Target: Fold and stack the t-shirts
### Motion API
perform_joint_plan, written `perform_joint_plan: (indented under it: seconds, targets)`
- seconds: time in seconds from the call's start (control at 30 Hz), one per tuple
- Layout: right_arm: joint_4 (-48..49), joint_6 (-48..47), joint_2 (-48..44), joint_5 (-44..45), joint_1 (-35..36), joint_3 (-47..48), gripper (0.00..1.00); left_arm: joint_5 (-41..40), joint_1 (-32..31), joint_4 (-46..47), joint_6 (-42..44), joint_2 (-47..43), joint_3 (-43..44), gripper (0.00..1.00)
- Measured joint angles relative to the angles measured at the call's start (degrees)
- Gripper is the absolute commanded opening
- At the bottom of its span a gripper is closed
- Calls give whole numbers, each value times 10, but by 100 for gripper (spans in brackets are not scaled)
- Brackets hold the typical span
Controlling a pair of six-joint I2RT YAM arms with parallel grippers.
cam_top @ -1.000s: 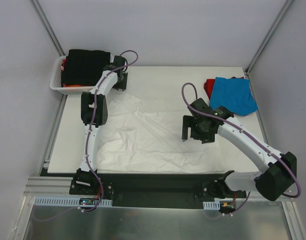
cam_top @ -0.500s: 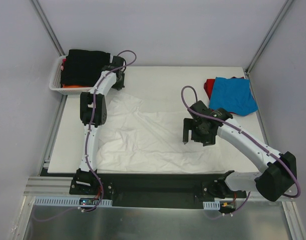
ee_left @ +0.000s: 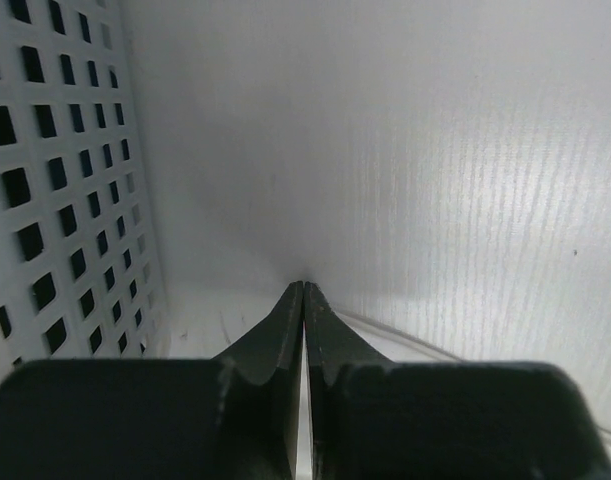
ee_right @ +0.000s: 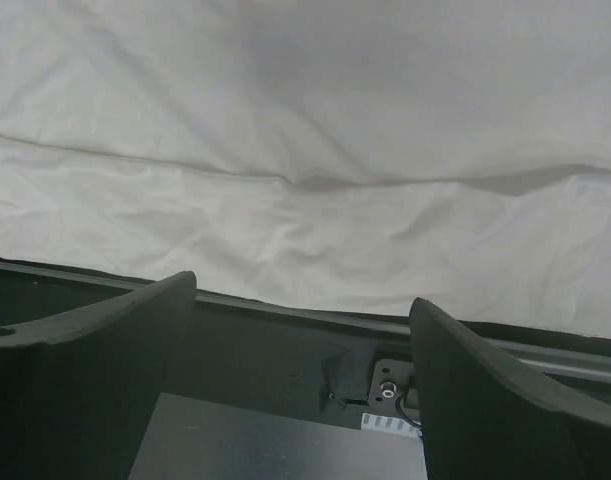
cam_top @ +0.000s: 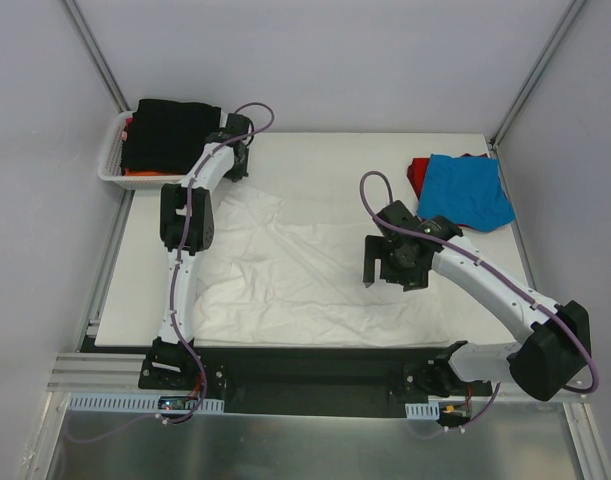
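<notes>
White shirt [cam_top: 285, 270]: spread crosswise. Right end effector [ee_right: 303, 290]: open, above its right half, nearer. Left end effector [ee_left: 303, 292]: closed, past its far-left corner.

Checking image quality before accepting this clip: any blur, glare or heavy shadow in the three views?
Top external: evenly lit, sharp, soft shadows only. Left wrist: shut jaws dark and soft-edged, basket lattice slightly blurred, no glare. Right wrist: white t-shirt clear, faint shadow band across its top; open jaws near-black, blurred.
</notes>
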Motion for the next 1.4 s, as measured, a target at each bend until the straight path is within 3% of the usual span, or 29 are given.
perform_joint_plan:
  seconds: [0.83,1.4]
  targets:
    - [4,0,-35,-1,7,-9,93,-62,-84,-26,-1,-86,-69,0]
    - [0,0,-98,3,7,-43,93,-100,-152,-41,-26,-234,-181,0]
